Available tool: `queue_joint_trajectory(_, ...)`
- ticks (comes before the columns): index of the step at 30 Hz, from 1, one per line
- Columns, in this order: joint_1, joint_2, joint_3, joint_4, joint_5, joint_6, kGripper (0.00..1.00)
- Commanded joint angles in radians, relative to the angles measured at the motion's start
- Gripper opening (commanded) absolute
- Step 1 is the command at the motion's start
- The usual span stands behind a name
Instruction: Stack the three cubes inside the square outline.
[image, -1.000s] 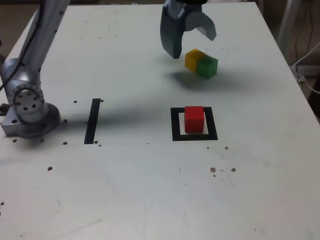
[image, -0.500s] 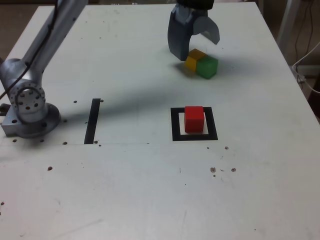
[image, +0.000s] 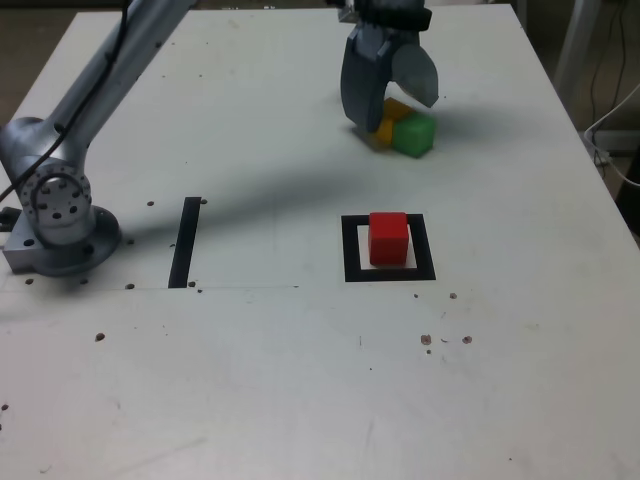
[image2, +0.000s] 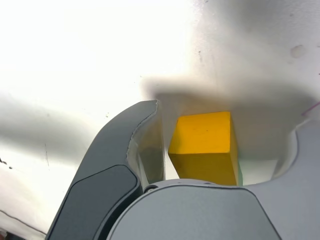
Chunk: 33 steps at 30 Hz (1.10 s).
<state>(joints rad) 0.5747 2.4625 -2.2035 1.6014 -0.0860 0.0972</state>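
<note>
While the small red cube (image: 388, 240) sits inside the thick black square frame (image: 354, 275) with its white middle, the big dark grey fingers (image: 366, 82) are up by the other two cubes. The fingers are spread apart, with a gap between them, and they are not pinching anything. In the wrist view, the small yellow cube (image2: 202, 135) shows in that gap, closer to one finger than to the other. The small green cube (image: 413, 134) is right beside the yellow one, on the exterior view's right of it. It looks like those two touch, but a finger hides part of the yellow cube, so it is a bit hard to be sure. All three cubes are on the big white counter (image: 250, 380), and none is on top of another. A straight black strip (image: 185, 243) lies flat between the black frame and the round base (image: 65, 245) of the arm. The long grey arm (image: 115, 80) reaches up and out past the top edge of the exterior view.
</note>
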Motion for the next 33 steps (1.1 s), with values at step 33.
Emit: queue_joint_trajectory(33,0.006,-0.003,-0.026,0.031,0.005,0.008,0.28)
